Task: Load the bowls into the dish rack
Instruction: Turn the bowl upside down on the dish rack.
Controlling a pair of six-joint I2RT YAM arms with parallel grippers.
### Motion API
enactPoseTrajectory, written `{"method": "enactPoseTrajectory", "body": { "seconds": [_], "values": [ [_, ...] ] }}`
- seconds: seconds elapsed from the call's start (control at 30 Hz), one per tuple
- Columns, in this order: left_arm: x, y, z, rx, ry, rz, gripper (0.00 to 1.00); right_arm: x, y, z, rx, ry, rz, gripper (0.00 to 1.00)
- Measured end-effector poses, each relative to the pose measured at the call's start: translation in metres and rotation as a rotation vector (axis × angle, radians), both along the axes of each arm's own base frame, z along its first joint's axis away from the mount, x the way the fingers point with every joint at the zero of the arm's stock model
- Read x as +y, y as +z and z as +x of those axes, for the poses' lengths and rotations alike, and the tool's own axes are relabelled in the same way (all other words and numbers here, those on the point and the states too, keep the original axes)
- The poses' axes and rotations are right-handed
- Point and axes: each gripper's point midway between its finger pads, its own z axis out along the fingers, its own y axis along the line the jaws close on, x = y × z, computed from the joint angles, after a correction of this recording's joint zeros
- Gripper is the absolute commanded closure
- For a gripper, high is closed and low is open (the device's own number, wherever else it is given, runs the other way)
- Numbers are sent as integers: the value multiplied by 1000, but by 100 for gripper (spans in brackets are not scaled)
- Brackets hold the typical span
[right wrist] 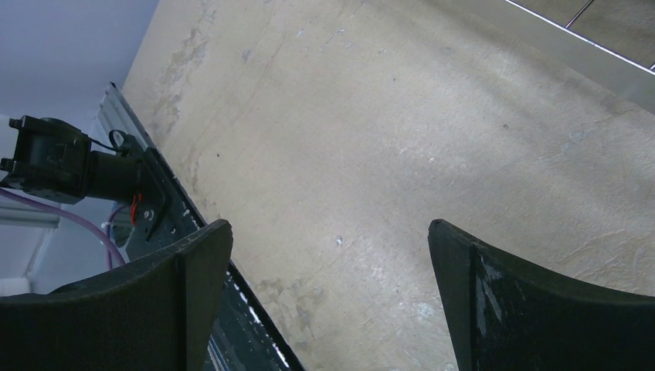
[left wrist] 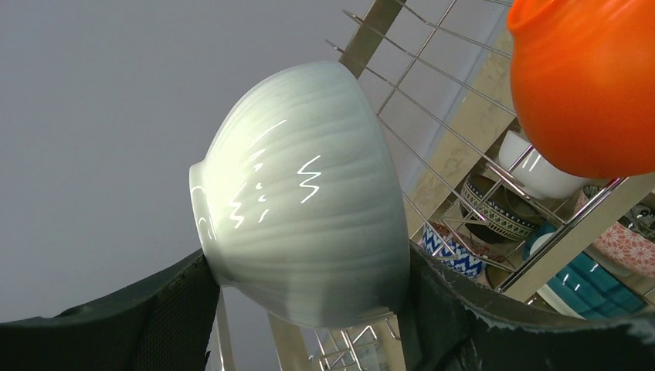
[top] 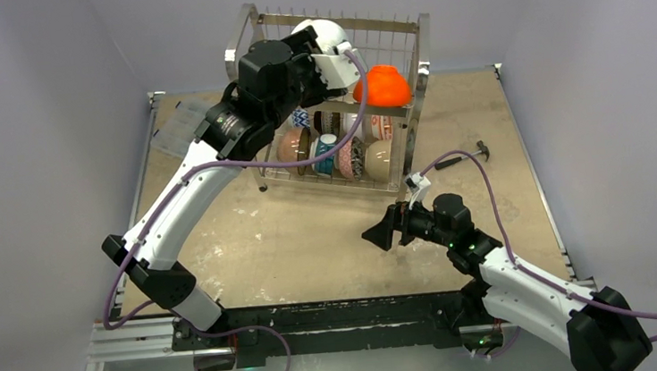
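Observation:
The steel dish rack (top: 424, 32) stands at the back of the table. My left gripper (top: 329, 61) is at its top tier, shut on a white ribbed bowl (top: 330, 36) held on its side. In the left wrist view the bowl (left wrist: 309, 201) sits between both fingers (left wrist: 170, 317), over the rack wires (left wrist: 432, 124). An orange-red bowl (top: 382, 87) rests on the top tier to the right, and it also shows in the left wrist view (left wrist: 587, 85). Several patterned bowls (top: 340, 153) fill the lower tier. My right gripper (top: 381, 233) is open and empty over bare table (right wrist: 328, 255).
A small hammer (top: 468, 155) lies on the table right of the rack. A flat clear plastic box (top: 178, 127) sits left of the rack under my left arm. The left arm's base (right wrist: 54, 158) and the dark front rail (right wrist: 232, 309) show in the right wrist view.

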Motion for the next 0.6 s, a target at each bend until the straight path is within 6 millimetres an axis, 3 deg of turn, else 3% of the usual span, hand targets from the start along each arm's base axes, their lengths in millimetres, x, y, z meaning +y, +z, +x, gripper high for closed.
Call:
{"method": "enactPoseTrajectory", "body": {
  "seconds": [0.6],
  "values": [
    [4,-17,-24,-5,-21,201,100,0,0,0,-1,1,1,1]
  ]
}}
